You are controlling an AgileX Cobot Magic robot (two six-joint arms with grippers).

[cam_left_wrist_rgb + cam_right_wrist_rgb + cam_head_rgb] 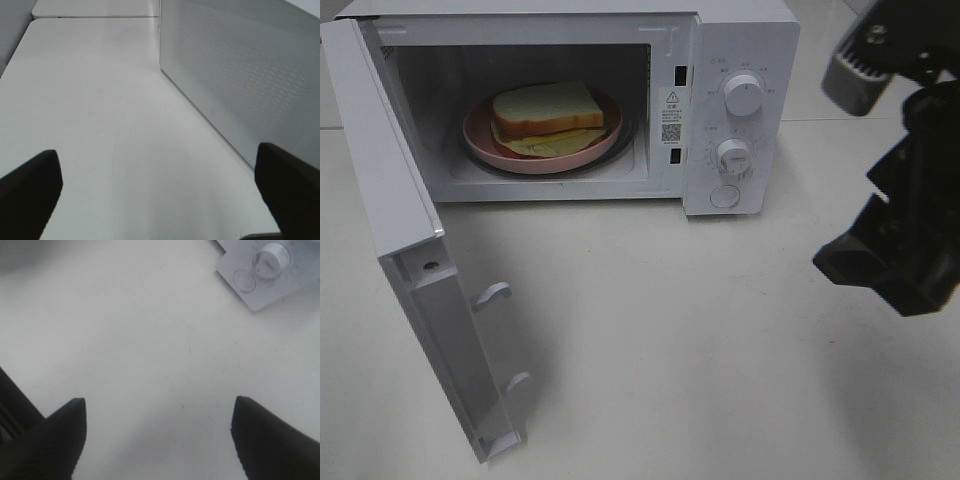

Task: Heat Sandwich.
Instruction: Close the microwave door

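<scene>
The sandwich (548,105), white bread over a pale yellow filling, lies on a pink plate (485,140) inside the open white microwave (740,40). Its door (390,190) swings out toward the front left. My right gripper (880,265) hovers over the table to the right of the microwave; in the right wrist view it (159,405) is open with nothing between its fingers. My left gripper (156,150) is also open and empty, low over the table beside a perforated white panel (240,75), which looks like the door's outer face. It does not show in the exterior view.
Two knobs (744,95) (732,155) and a round button (724,196) sit on the microwave's right panel; the lower knob (270,260) and button (244,281) also appear in the right wrist view. White tabletop (670,340) extends in front of the microwave.
</scene>
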